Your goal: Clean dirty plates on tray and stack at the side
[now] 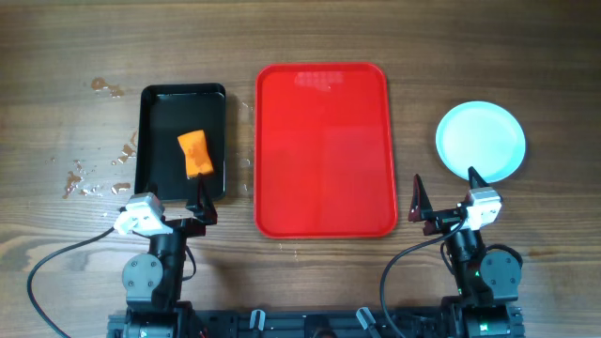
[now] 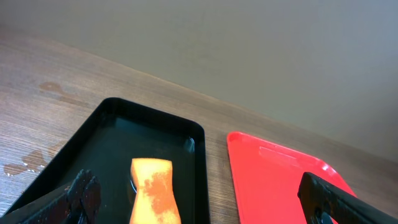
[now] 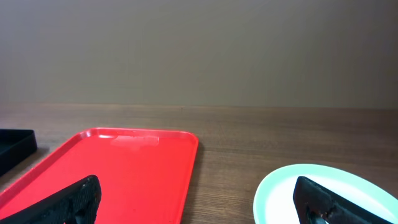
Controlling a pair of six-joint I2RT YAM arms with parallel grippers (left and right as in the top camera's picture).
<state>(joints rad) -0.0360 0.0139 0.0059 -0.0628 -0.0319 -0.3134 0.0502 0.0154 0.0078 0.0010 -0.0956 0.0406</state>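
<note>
The red tray [image 1: 325,150] lies in the middle of the table with nothing on it; it also shows in the left wrist view [image 2: 280,186] and the right wrist view [image 3: 118,171]. The pale blue plates [image 1: 481,139] sit as one round pile on the table right of the tray, also seen in the right wrist view [image 3: 323,193]; I cannot tell how many are stacked. My left gripper [image 1: 201,203] is open and empty at the near edge of the black tray. My right gripper [image 1: 445,197] is open and empty between the red tray and the plates.
A black tray [image 1: 182,141] left of the red tray holds water and an orange sponge [image 1: 195,153], also in the left wrist view [image 2: 154,190]. Water drops [image 1: 99,169] lie on the wood at the far left.
</note>
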